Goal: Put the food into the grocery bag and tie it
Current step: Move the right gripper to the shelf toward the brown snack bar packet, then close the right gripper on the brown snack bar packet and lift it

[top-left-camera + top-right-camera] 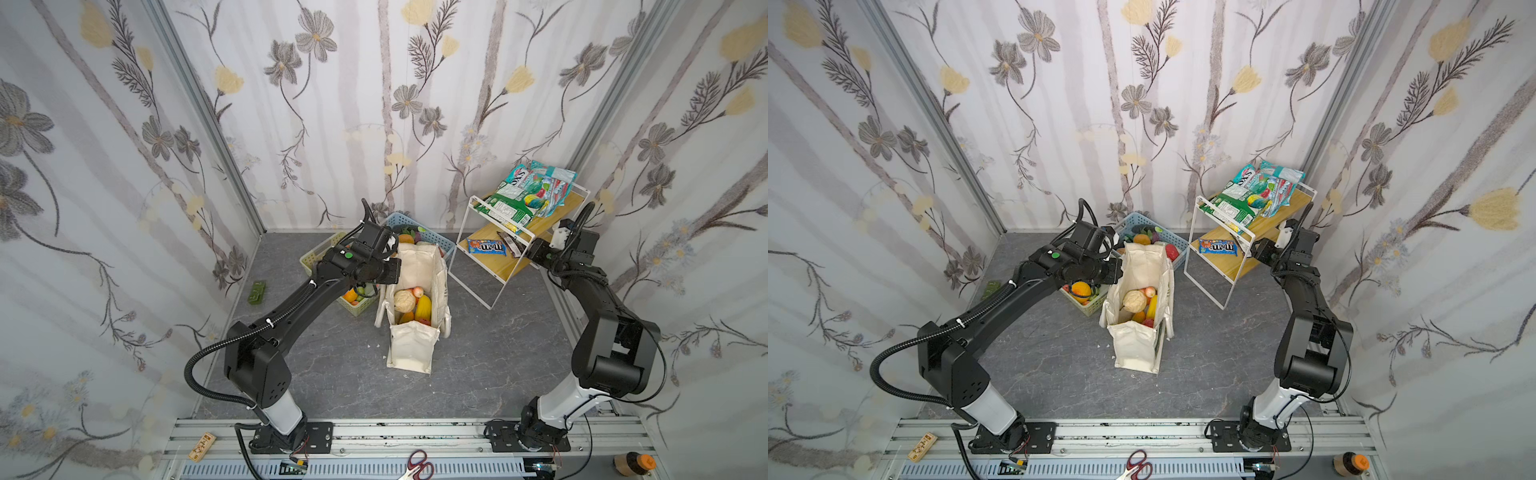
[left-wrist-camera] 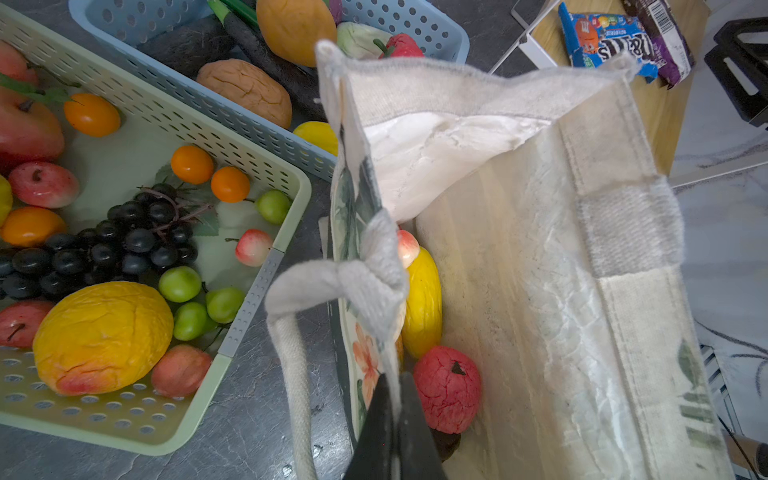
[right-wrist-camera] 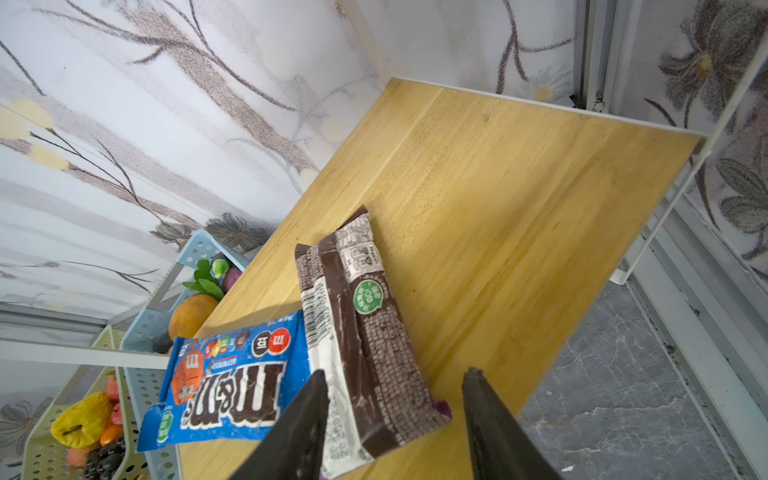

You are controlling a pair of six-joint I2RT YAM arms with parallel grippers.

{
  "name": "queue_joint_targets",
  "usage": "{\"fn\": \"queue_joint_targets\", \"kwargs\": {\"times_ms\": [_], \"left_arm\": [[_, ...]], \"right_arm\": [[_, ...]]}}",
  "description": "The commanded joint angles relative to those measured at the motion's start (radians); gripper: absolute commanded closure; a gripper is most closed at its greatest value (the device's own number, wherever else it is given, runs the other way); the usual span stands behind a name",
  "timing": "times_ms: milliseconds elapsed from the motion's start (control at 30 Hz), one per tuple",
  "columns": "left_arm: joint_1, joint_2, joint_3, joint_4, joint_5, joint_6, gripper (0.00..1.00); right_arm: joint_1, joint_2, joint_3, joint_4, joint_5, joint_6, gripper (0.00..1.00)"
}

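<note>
Left gripper clamped on fabric, right gripper parted

In a top view the left arm [image 1: 291, 299] rises from its base at 7 o'clock and reaches toward 1 o'clock, with the wrist tipped downward. The left gripper [image 2: 395, 399] has its jaws pressed together on the rim of the grocery bag [image 2: 519, 249]. The right arm [image 1: 598, 316] rises from 5 o'clock, leaning toward 11 o'clock. The right gripper [image 3: 395, 374] is angled down with its jaws apart.

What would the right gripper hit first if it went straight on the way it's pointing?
Most likely the brown snack bar on the wooden shelf: it lies straight ahead of the open right gripper. The blue candy pack sits just beside that line, though depth is unclear.
</note>
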Motion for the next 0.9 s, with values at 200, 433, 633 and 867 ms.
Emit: {"fn": "queue_joint_targets", "kwargs": {"times_ms": [200,433,633,867], "left_arm": [[-0.014,0.023,0.031,-0.022,-0.009,-0.015,1.00],[-0.019,0.025,0.041,-0.028,-0.020,-0.015,1.00],[-0.019,0.026,0.040,-0.029,-0.026,-0.015,1.00],[-0.020,0.020,0.040,-0.028,-0.035,-0.010,1.00]], "right_arm": [[0.026,0.034,-0.004,0.058,-0.004,-0.098,0.47],[0.035,0.041,-0.038,0.046,0.045,-0.147,0.49],[0.035,0.035,-0.089,0.051,0.077,-0.166,0.60],[0.035,-0.016,-0.156,0.083,0.075,-0.149,0.74]]}}
